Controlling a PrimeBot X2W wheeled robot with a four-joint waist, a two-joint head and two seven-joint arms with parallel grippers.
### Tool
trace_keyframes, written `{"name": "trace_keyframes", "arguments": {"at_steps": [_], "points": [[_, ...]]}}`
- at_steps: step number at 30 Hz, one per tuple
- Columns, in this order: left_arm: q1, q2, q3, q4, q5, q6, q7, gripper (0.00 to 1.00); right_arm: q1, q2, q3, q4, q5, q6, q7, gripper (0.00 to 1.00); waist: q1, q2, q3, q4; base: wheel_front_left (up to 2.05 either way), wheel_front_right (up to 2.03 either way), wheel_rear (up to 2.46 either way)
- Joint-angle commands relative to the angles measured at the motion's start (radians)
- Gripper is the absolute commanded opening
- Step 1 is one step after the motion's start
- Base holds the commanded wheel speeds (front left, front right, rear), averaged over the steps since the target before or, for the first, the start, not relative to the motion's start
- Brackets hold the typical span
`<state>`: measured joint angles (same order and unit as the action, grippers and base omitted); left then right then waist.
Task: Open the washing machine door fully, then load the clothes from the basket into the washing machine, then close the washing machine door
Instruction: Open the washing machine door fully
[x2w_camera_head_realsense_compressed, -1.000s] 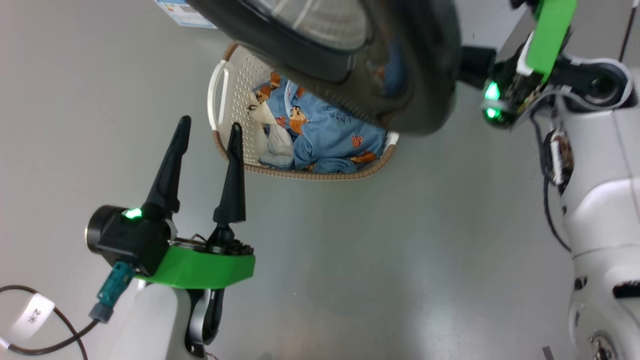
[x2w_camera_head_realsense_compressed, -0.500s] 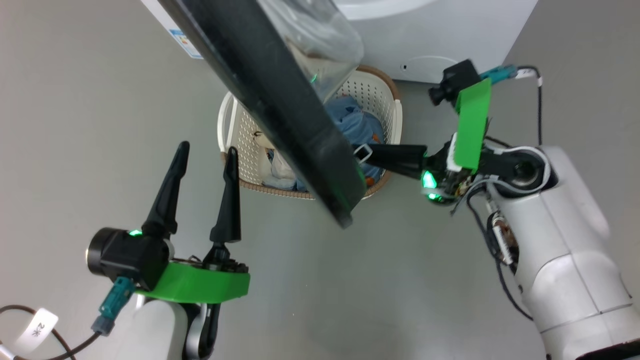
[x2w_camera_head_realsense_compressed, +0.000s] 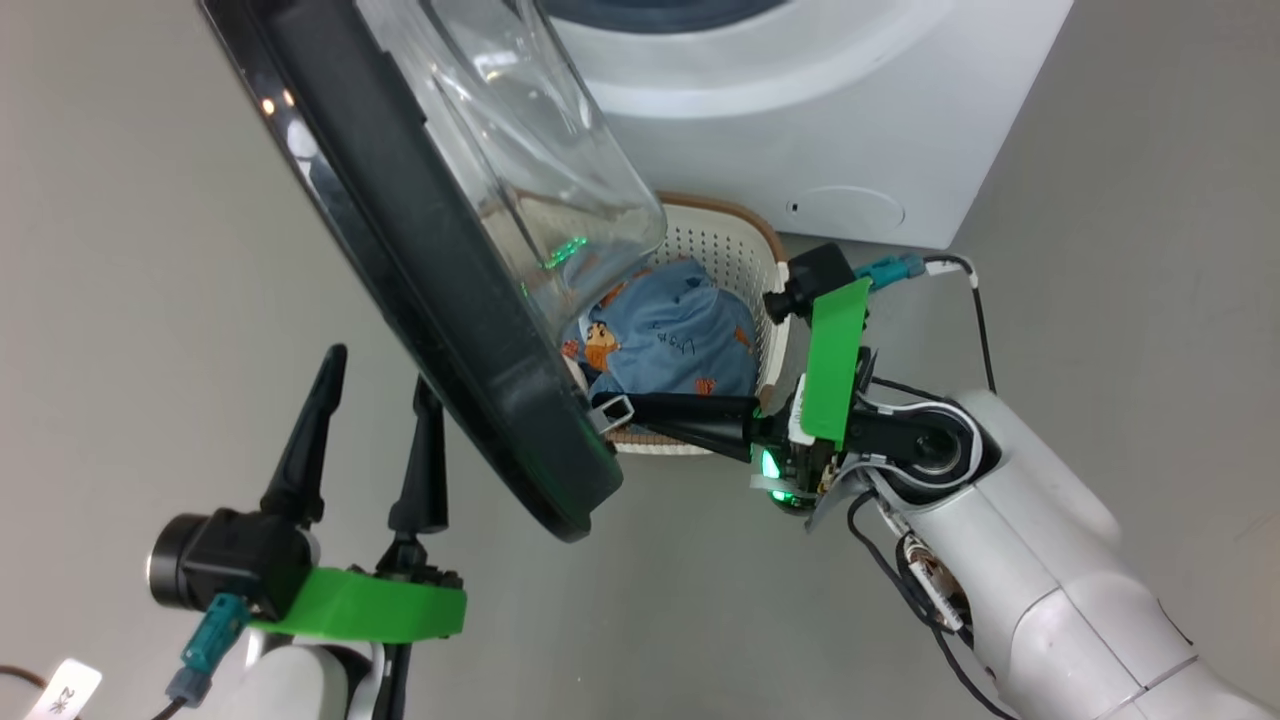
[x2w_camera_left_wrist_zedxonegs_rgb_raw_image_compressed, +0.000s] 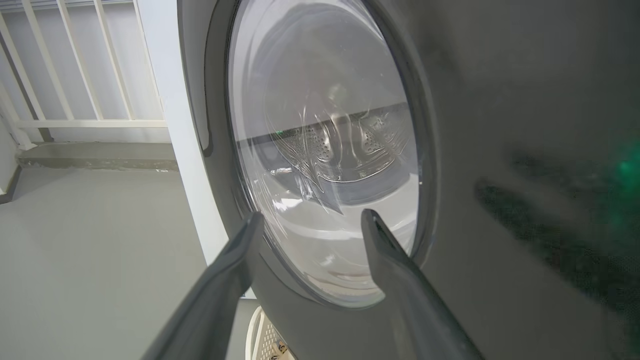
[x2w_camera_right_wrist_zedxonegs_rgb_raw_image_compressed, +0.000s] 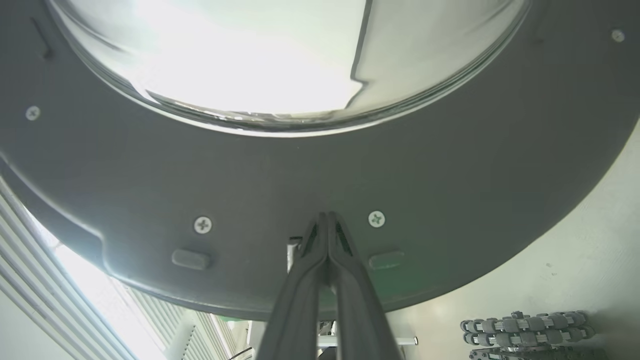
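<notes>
The washing machine (x2w_camera_head_realsense_compressed: 800, 110) stands at the top of the head view. Its black door (x2w_camera_head_realsense_compressed: 440, 300) hangs swung out, clear glass bowl (x2w_camera_head_realsense_compressed: 510, 150) facing the machine. My right gripper (x2w_camera_head_realsense_compressed: 640, 405) is shut, fingers pointing left, tips against the door's inner face (x2w_camera_right_wrist_zedxonegs_rgb_raw_image_compressed: 300, 170) beside the latch (x2w_camera_head_realsense_compressed: 611, 410). In the right wrist view the right gripper (x2w_camera_right_wrist_zedxonegs_rgb_raw_image_compressed: 327, 216) has both fingers pressed together. My left gripper (x2w_camera_head_realsense_compressed: 380, 372) stands open on the door's outer side, holding nothing. The left wrist view has the left gripper (x2w_camera_left_wrist_zedxonegs_rgb_raw_image_compressed: 310, 217) before the door's window (x2w_camera_left_wrist_zedxonegs_rgb_raw_image_compressed: 325, 125). The basket (x2w_camera_head_realsense_compressed: 745, 235) sits behind the door, holding blue bear-print clothes (x2w_camera_head_realsense_compressed: 670, 335).
The machine's round filter cap (x2w_camera_head_realsense_compressed: 845, 208) is low on its front, just above the basket. Grey floor (x2w_camera_head_realsense_compressed: 150, 250) lies open to the left and right (x2w_camera_head_realsense_compressed: 1120, 250). A white railing (x2w_camera_left_wrist_zedxonegs_rgb_raw_image_compressed: 75, 75) stands beyond the machine's side. A teal plug and cable (x2w_camera_head_realsense_compressed: 930, 265) trail from my right wrist.
The head camera has lifted, so more of the machine's front shows. My shut right gripper has stayed at the door's inner rim by the latch. The left gripper remains open.
</notes>
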<state>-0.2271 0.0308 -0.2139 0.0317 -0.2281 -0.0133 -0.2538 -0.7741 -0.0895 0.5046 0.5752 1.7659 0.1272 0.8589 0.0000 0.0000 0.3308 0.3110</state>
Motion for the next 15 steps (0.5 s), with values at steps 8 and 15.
{"name": "trace_keyframes", "arguments": {"at_steps": [8,15], "points": [[0.045,0.019,0.108,-0.003,0.029,-0.026,-0.008,1.0,0.034,0.03,-0.018,-0.013,-0.001,0.003,-0.111,0.0,0.0,0.0,-0.066,-0.05,0.0,0.0,0.0],[0.084,0.019,0.158,0.008,0.046,-0.037,-0.008,1.0,0.094,0.022,-0.076,-0.029,0.009,0.003,-0.157,0.0,0.0,0.0,-0.11,-0.101,0.0,0.0,0.0]]}}
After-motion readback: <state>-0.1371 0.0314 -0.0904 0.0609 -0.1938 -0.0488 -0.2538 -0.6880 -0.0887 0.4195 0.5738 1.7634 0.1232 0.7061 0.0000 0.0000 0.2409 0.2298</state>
